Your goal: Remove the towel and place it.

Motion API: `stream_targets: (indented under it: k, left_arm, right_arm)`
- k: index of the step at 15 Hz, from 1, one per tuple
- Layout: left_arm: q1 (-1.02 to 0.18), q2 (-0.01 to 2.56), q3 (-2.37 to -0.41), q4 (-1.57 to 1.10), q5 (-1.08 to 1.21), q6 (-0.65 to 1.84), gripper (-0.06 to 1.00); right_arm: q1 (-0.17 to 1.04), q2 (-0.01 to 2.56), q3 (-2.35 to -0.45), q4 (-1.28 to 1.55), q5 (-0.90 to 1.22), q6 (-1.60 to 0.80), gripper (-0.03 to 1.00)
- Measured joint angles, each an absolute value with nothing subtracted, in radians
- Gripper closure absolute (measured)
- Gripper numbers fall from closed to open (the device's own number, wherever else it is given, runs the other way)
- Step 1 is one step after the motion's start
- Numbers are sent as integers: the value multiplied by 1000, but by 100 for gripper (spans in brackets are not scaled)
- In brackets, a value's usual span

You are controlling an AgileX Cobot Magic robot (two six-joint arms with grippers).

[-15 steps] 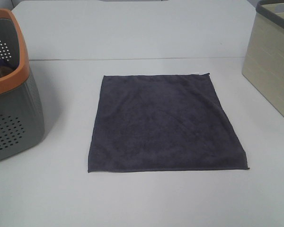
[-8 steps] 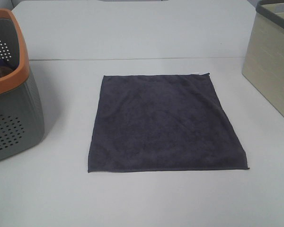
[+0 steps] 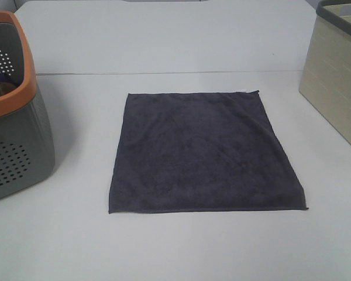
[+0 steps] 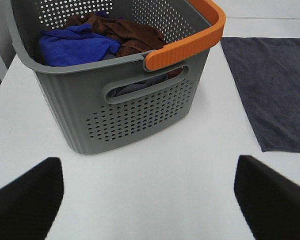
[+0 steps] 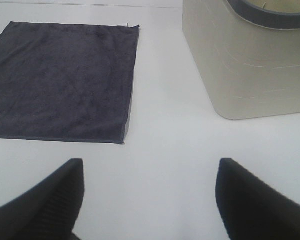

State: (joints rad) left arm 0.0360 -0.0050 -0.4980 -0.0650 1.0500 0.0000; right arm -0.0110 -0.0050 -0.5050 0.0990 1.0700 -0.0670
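The towel (image 3: 202, 151) is a dark charcoal-purple square cloth lying flat and spread out in the middle of the white table; it also shows as the towel (image 4: 275, 90) and the towel (image 5: 60, 80) in the wrist views. Neither arm appears in the exterior high view. My left gripper (image 4: 150, 200) is open over bare table in front of the grey basket, apart from the towel's edge. My right gripper (image 5: 150, 200) is open over bare table, short of the towel's near corner. Nothing is between either pair of fingers.
A grey perforated basket with an orange rim (image 3: 14, 111) stands at the left; the same basket (image 4: 140, 100) holds blue and brown cloths (image 4: 90, 40). A beige bin with a dark rim (image 3: 336, 76) stands at the right, seen too as the bin (image 5: 250, 65).
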Motion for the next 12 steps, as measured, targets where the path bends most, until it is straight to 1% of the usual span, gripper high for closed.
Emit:
stream_targets:
  k: [12]
  left_arm:
    - [36,-5,-498,-65,1050,0,8]
  right_arm:
    - [-11,-5,-505,99,1070,-67,31]
